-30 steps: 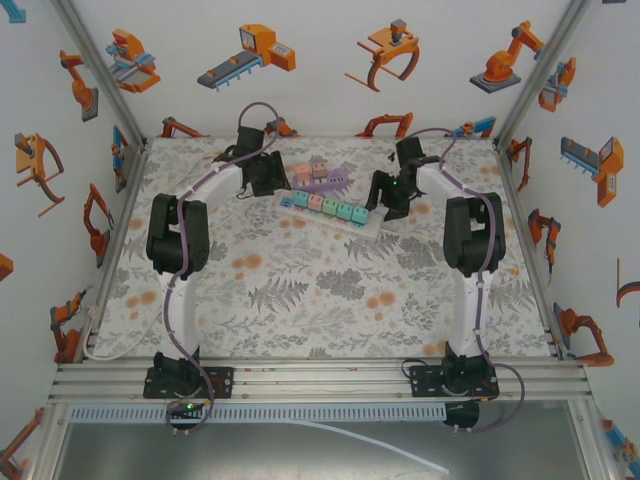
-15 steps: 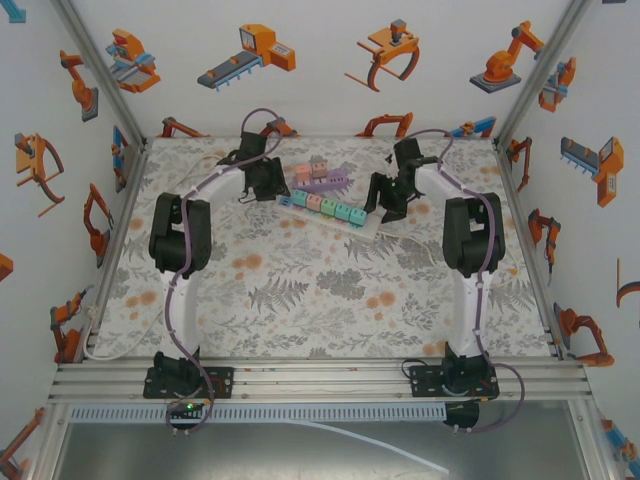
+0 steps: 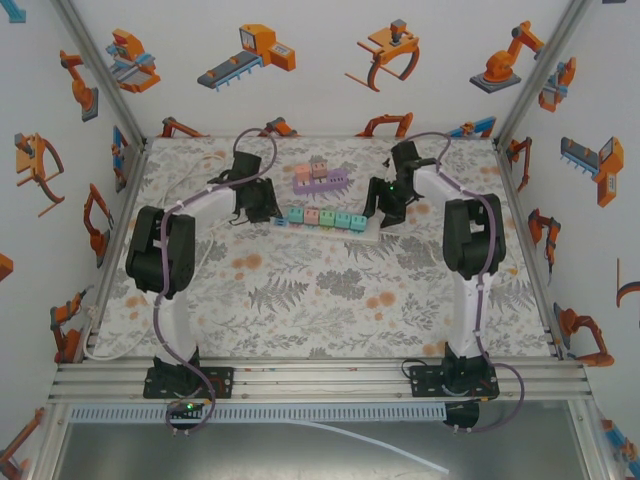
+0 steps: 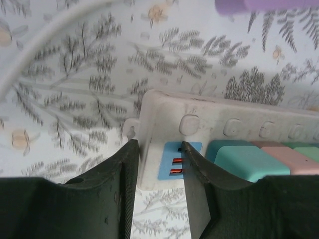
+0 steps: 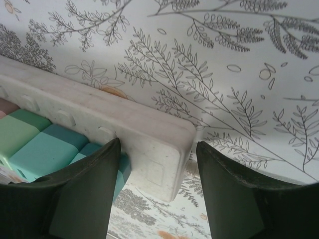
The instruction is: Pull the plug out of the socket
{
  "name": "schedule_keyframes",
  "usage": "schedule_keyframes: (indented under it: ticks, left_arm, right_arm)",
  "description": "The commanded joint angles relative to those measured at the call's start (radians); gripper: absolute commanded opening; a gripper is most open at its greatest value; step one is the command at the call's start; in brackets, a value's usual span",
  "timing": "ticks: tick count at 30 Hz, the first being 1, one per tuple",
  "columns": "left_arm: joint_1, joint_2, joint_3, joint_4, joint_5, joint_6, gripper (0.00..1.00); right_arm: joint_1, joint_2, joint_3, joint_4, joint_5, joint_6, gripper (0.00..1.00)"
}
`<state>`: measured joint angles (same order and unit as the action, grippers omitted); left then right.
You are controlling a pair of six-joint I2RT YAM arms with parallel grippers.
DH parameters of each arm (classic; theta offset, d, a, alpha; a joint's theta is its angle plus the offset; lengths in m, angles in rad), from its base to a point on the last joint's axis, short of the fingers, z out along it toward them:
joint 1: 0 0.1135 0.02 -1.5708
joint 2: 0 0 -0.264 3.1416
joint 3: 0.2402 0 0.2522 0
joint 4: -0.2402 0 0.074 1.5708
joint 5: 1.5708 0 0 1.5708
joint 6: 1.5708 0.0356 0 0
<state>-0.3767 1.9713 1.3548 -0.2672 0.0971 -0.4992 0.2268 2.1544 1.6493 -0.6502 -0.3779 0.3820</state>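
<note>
A white power strip point(image 3: 372, 233) lies across the far middle of the table, with a row of teal, pink and green plugs point(image 3: 328, 216) seated in it. My left gripper point(image 3: 268, 210) is at the strip's left end. In the left wrist view its jaws point(image 4: 158, 144) stand narrow around that end point(image 4: 164, 107). One finger is at the end tab and the other over an empty blue socket point(image 4: 175, 160), next to a teal plug point(image 4: 249, 159). My right gripper point(image 3: 385, 210) straddles the right end point(image 5: 149, 134) with open jaws point(image 5: 158, 147); its left finger point(image 5: 94, 189) is beside a teal plug point(image 5: 40, 154).
A purple block with small pastel pieces point(image 3: 320, 180) sits just behind the strip and shows as a purple edge point(image 4: 264, 5) in the left wrist view. A white cable point(image 3: 190, 195) curves off to the left of the strip point(image 4: 45, 35). Enclosure walls ring the table.
My left gripper has swung nearer and its jaws have narrowed. The strip's left end came with it, so the strip now lies more level. The right gripper barely moved.
</note>
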Motion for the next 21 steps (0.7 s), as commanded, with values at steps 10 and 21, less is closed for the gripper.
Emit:
schedule_keyframes:
  ticks: [10, 21]
  left_arm:
    - [-0.053, -0.247, -0.375, -0.107, -0.002, -0.099, 0.40]
    - [-0.074, -0.334, -0.467, -0.114, -0.059, -0.128, 0.45]
  right_arm:
    - [0.014, -0.185, -0.192, -0.063, -0.029, -0.048, 0.58]
    - [0.052, -0.363, -0.460, 0.075, -0.087, 0.053, 0.50]
